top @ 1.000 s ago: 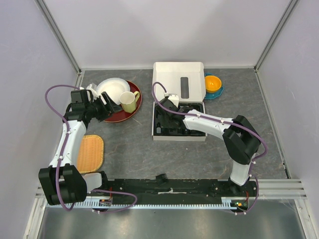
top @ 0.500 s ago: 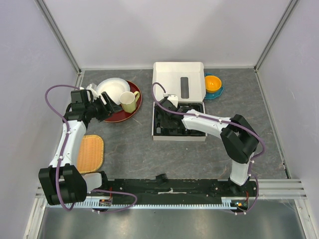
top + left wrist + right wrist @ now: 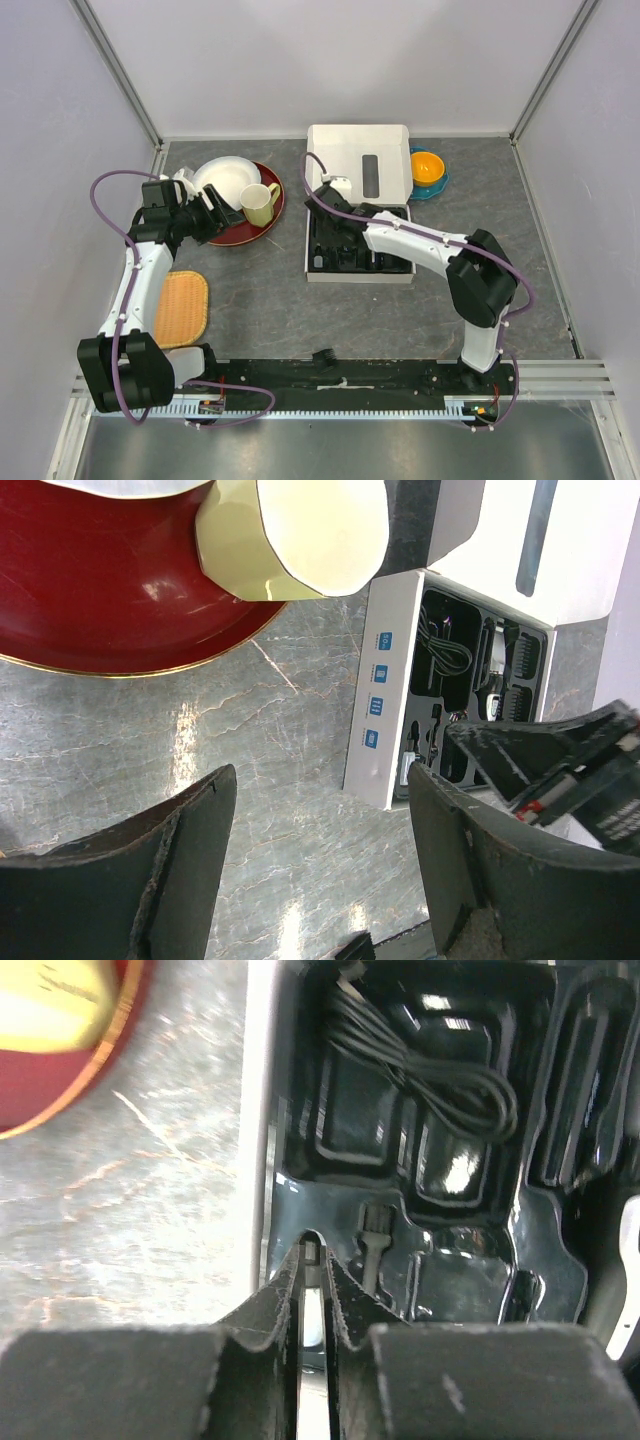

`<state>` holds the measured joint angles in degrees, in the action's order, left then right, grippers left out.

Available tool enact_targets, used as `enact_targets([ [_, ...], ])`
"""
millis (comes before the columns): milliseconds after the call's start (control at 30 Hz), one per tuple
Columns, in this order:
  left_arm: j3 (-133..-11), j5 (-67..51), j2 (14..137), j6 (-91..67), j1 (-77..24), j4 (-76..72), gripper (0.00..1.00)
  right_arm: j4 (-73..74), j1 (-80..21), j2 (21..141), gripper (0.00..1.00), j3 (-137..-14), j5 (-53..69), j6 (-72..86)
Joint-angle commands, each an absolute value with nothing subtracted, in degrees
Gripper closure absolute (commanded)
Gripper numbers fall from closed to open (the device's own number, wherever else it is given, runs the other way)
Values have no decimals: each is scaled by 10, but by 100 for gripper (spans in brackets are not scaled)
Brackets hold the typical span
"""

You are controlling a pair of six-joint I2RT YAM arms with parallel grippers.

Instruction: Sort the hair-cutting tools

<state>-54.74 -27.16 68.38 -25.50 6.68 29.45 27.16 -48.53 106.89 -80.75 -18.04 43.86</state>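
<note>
The white box (image 3: 358, 160) lies open, its black tray (image 3: 312, 262) in front of the lid. My right gripper (image 3: 328, 200) hangs over the tray's back left corner. In the right wrist view its fingers (image 3: 270, 1295) stand a thin slit apart, with nothing pinched at the tips (image 3: 311, 1260). A thin brush (image 3: 372, 1235) lies in a tray slot just right of them. Black comb attachments (image 3: 522, 658) sit in the tray's far slots. I cannot make out the clipper. My left gripper (image 3: 320, 810) is wide open over bare table, holding nothing.
A red plate (image 3: 270, 228) carries a yellow mug (image 3: 258, 203) and a white dish (image 3: 225, 180) beside my left gripper (image 3: 215, 215). A coiled black cable (image 3: 430, 1055) fills one tray pocket. An orange bowl (image 3: 427, 168) sits back right, a woven mat (image 3: 182, 308) near left, a small black piece (image 3: 322, 356) by the front rail.
My right gripper has moved toward the back left of the tray. The left arm has stayed where it was.
</note>
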Motion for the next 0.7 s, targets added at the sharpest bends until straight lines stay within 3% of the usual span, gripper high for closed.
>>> enact_targets([
  [0,-554,-270,666,-243,69,282,24,281,-483,1033,80,-881,-193,412],
  [300,-555,-276,667,-239,69,283,24,333,-485,938,54,-858,-120,308],
  [367,-555,-277,665,-241,69,282,24,346,-491,912,50,-840,-84,289],
  [433,-553,-282,664,-243,69,279,24,357,-505,895,52,-807,-57,253],
  [500,-552,-283,666,-243,69,278,24,383,-554,880,51,-790,-37,231],
  [667,-552,-287,667,-243,69,278,24,389,-670,868,37,-722,-47,231],
])
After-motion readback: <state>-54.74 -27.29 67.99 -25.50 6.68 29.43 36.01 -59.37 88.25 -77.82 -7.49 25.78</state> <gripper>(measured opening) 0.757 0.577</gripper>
